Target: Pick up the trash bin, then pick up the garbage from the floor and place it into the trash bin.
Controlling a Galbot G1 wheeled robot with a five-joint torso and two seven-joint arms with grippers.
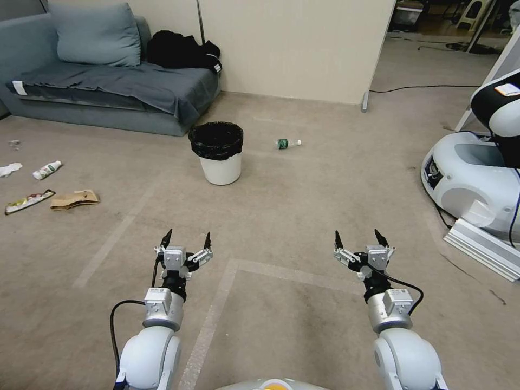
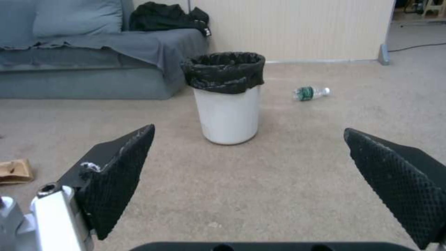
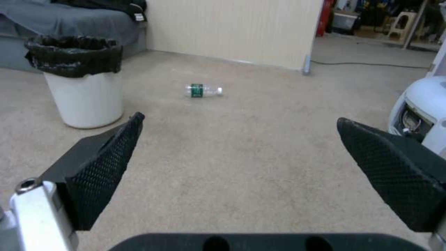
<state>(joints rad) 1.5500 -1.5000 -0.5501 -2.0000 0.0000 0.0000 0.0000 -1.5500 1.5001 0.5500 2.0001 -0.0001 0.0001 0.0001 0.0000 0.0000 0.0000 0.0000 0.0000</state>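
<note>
Trash bin [image 1: 219, 154]: upright on carpet, well ahead of both spread grippers, nearer left gripper [image 1: 184, 240] than right gripper [image 1: 359, 239].

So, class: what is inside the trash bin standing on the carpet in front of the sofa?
Inside the trash bin you can see a black plastic bag lining it and folded over the rim. The dark bag and the viewing angle hide the bottom, so any contents cannot be seen.

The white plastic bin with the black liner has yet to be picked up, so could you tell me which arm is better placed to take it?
Probably the left. The white plastic bin with the black liner stands almost straight ahead of the left gripper, jaws open.
</note>
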